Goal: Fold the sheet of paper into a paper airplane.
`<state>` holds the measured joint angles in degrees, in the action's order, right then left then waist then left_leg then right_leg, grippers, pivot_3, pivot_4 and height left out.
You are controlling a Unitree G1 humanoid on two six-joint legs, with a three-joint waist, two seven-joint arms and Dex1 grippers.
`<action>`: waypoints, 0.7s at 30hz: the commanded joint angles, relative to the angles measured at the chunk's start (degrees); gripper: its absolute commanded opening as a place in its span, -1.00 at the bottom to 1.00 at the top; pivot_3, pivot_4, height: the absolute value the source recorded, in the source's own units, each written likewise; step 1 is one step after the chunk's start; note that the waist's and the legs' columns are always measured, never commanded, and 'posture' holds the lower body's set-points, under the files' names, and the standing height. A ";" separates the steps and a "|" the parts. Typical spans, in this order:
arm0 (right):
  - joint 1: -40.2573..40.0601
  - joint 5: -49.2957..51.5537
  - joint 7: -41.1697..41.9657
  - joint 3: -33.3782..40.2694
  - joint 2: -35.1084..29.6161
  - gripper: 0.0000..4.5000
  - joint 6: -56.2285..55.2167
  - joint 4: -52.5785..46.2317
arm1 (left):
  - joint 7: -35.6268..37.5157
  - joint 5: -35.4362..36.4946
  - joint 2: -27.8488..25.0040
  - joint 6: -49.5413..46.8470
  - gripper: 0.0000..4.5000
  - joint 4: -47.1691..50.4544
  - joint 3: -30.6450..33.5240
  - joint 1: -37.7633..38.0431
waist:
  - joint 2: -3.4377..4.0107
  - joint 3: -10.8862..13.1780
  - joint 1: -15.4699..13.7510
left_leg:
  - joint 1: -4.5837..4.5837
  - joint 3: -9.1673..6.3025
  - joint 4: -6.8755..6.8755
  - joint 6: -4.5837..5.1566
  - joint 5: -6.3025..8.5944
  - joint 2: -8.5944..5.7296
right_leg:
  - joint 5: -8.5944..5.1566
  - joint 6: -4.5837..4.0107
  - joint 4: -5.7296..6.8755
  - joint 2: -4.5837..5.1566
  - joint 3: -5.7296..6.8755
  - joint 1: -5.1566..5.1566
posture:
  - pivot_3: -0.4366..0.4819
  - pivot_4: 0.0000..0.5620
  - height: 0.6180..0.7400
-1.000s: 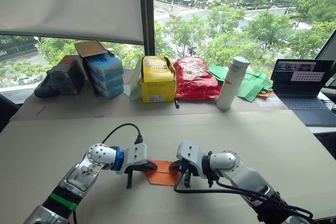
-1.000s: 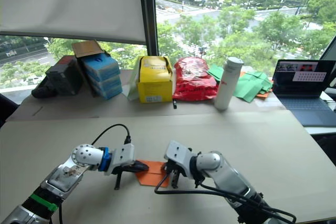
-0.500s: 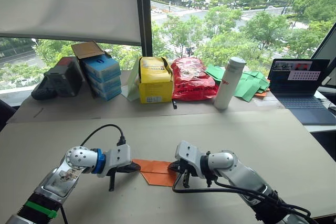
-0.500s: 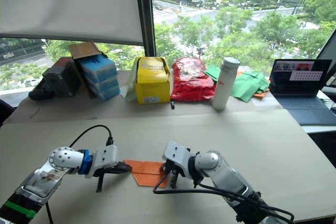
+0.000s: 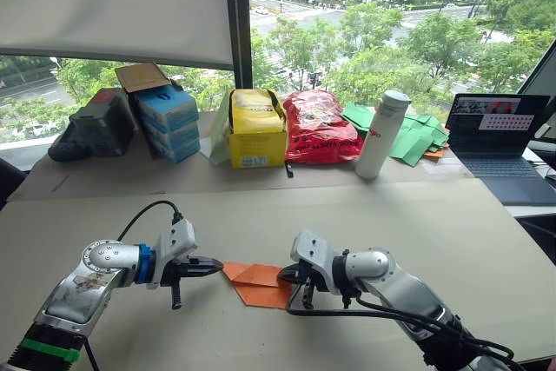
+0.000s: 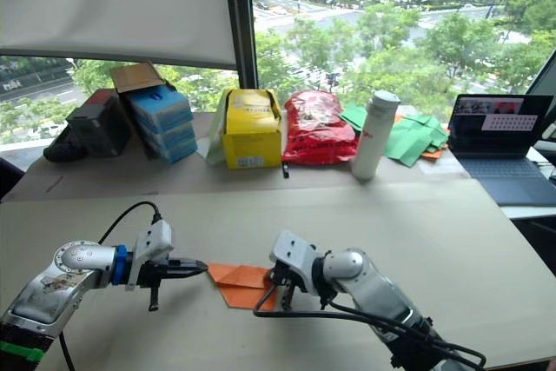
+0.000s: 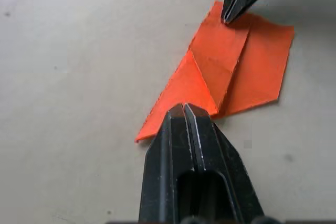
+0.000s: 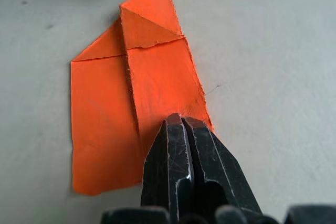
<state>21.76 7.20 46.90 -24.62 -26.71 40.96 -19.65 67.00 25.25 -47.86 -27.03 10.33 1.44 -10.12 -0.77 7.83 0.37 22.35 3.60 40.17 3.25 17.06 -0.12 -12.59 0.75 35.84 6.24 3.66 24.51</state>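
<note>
A thin bright orange sheet of paper (image 5: 259,281), folded to a layered point, lies flat on the beige tabletop (image 5: 452,232) between both hands. The right hand (image 8: 180,125), fingers clenched, presses its square end; the left hand (image 7: 184,109), also clenched, sits at the pointed tip.

we see orange sheet of paper (image 5: 259,281) flat on table (image 5: 417,223) | left gripper (image 5: 215,266) at paper's left tip | right gripper (image 5: 289,276) on paper's right edge
</note>
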 commanded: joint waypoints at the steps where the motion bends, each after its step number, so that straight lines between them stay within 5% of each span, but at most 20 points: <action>1: 0.74 4.38 -0.22 4.51 0.27 -0.44 3.74 -6.77 | -0.34 5.22 -1.24 -4.76 -1.00 4.13 4.28 1.03 | 0.00 0.10 -0.04 | 0.01 0.00 -0.01 -0.04 -0.02 0.00 | 0.00 0.00 -0.03 -0.02 0.02 0.00 | -0.05 -0.47 1.00; 10: 5.60 9.51 1.07 6.84 0.14 0.96 6.44 -3.96 | -1.27 6.17 -1.22 -7.12 -1.00 5.86 4.23 1.44 | -0.11 0.49 -0.06 | -0.06 0.01 0.00 0.27 0.16 -0.05 | 0.00 0.02 -0.04 -0.26 0.19 -0.08 | -0.05 -0.47 1.00; 14: 6.81 8.87 3.24 5.40 -0.58 1.00 2.80 2.33 | -1.80 8.54 -1.24 -9.30 -0.64 7.00 5.40 1.78 | -0.13 0.50 -0.03 | -0.06 0.03 0.00 -0.03 -0.02 -0.06 | 0.00 0.02 -0.05 -0.37 0.17 -0.10 | -0.05 -0.47 1.00; 21: 6.64 10.85 7.45 4.85 -1.65 1.00 2.57 4.55 | -1.56 8.71 -3.24 -9.23 0.42 7.86 7.21 3.93 | -0.12 0.60 0.11 | -0.05 0.04 -0.01 -0.04 -0.03 -0.04 | 0.00 0.02 -0.06 -0.46 0.12 -0.09 | -0.05 -0.47 1.00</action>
<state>28.21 16.97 53.29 -19.81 -28.18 44.89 -13.83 65.31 33.90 -50.50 -37.38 16.56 7.55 -6.40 -0.89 8.43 0.48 22.29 3.64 40.16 3.20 17.03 -0.16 -12.59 0.77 35.79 5.79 3.76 24.42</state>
